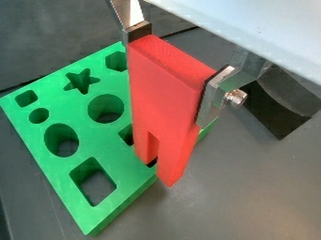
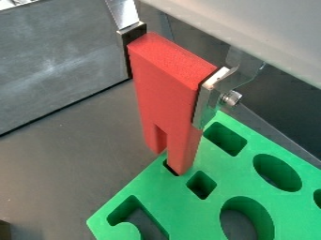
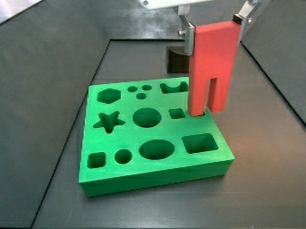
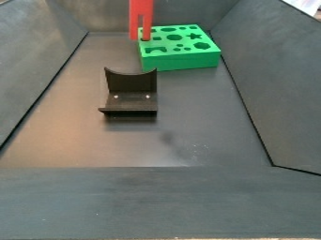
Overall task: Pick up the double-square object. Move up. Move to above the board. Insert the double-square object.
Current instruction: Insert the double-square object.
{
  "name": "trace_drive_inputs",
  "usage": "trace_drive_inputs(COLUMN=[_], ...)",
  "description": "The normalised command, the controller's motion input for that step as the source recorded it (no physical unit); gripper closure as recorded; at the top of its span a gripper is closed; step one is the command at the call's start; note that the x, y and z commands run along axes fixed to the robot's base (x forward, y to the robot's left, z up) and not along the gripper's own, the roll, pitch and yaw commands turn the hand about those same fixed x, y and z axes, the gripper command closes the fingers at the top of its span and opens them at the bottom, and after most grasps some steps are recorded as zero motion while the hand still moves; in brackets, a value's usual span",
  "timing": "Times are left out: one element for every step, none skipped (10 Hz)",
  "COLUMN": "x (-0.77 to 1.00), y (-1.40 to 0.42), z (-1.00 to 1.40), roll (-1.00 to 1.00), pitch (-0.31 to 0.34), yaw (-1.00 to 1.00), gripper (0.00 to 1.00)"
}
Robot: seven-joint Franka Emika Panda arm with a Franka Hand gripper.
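The double-square object (image 1: 170, 103) (image 2: 170, 94) is a tall red-orange flat block, held upright with its two legs pointing down. My gripper (image 1: 175, 70) (image 2: 172, 64) is shut on its solid upper part, one silver finger on each narrow side. In a side view the block (image 3: 212, 67) hangs over the right rear part of the green board (image 3: 156, 174), with its leg ends close above the top face near a small square hole. The board (image 1: 73, 112) (image 2: 157, 192) lies flat on the dark floor. I cannot tell if the legs touch it.
The dark fixture (image 4: 128, 91) stands on the floor in the middle of the bin, well in front of the board (image 4: 182, 64); it also shows behind the block (image 3: 180, 61) (image 1: 269, 98). Sloped dark walls enclose the floor on all sides.
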Motion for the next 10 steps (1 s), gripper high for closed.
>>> trace_drive_inputs(x=[-0.27, -0.08, -0.18, -0.19, -0.13, -0.25, -0.43, -0.16, 0.13, 0.24], y=[0.0, 0.0, -0.01, -0.32, -0.47, -0.35, -0.23, 0.0, 0.25, 0.25], z=[0.43, 0.55, 0.0, -0.76, -0.86, -0.65, -0.36, -0.4, -0.36, -0.43], roll=[0.0, 0.0, 0.05, 0.23, 0.28, 0.37, 0.44, 0.32, 0.16, 0.19], pitch=[0.019, 0.061, 0.0, -0.064, -0.011, 0.0, 0.011, 0.046, 0.07, 0.113], yaw=[-0.01, 0.0, 0.0, 0.0, 0.11, 0.14, 0.15, 0.14, 0.0, 0.0], gripper=[1.0, 1.0, 1.0, 1.0, 1.0, 1.0, 1.0, 1.0, 1.0, 1.0])
